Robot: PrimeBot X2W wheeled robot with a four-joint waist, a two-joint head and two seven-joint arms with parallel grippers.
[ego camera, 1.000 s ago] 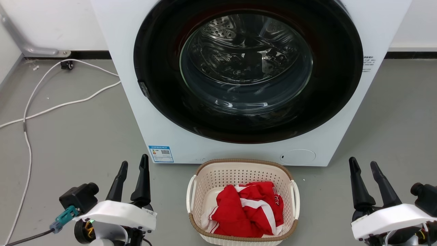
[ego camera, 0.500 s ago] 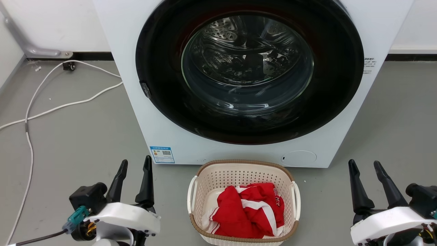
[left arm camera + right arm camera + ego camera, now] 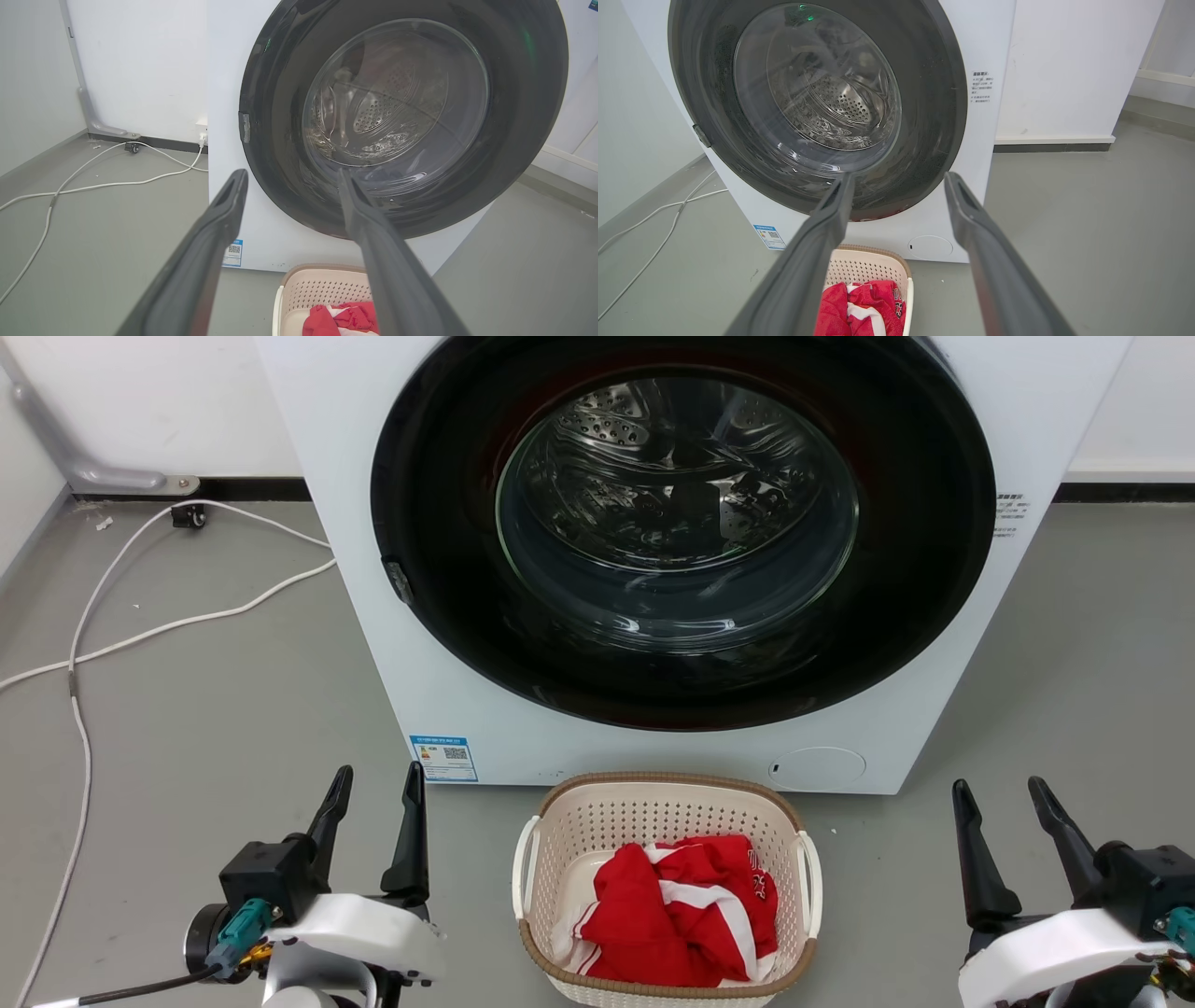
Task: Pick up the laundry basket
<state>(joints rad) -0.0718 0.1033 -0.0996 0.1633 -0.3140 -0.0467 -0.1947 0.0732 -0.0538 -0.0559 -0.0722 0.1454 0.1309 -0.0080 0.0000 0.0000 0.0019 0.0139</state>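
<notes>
Since the laundry basket point(image 3: 653, 817) sits on the floor just in front of the washing machine point(image 3: 448, 709), between my left gripper point(image 3: 378, 773) and right gripper point(image 3: 999, 787), fingers spread and empty, each side handle faces its own arm, left looking slightly nearer.

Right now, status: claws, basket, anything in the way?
Left claw open, right claw open, either side of basket. Basket on floor before washer, red clothes inside. Nothing between.
</notes>
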